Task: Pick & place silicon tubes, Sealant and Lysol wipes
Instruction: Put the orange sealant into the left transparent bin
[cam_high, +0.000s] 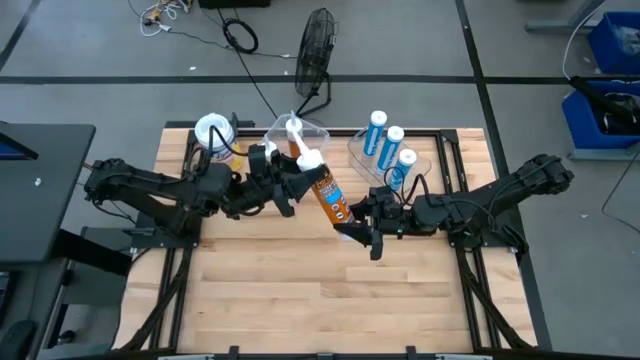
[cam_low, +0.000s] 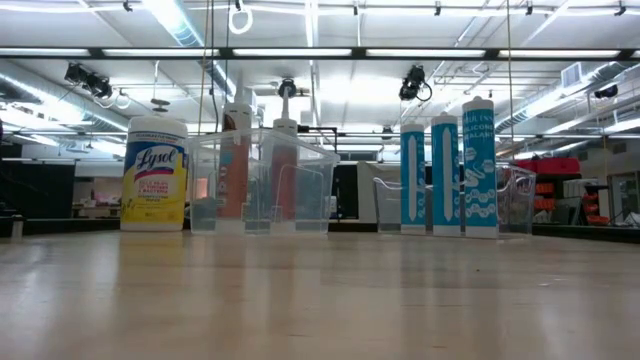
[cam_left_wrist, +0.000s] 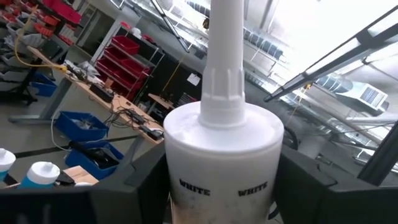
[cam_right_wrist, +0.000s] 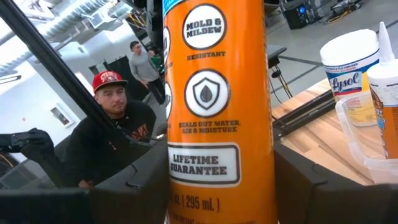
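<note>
Holding one orange sealant tube (cam_high: 325, 190) aloft at centre frame of the high view, the left tool (cam_high: 290, 190) is clenched on its white nozzle end and the right tool (cam_high: 365, 222) is clenched on its base; each wrist view shows that arm's two dark fingers pressed against the tube's sides. The step in hand appears to be a transfer of this tube between arms, or its carriage toward a bin. The next move calls for one tool to let go while the other keeps the tube steady, then a lowering, nozzle up, into the clear bin (cam_high: 300, 128) at upper centre.

Counts: three orange sealant tubes, one held and two standing in that bin; three blue silicone tubes (cam_high: 391, 146) upright in a second clear bin (cam_high: 362, 152) at upper right of centre; one Lysol wipes canister (cam_high: 214, 133) standing on the worktop (cam_high: 300, 290) at upper left, just beside the first bin; two bins. Two people show in the room beyond, in the right wrist view
</note>
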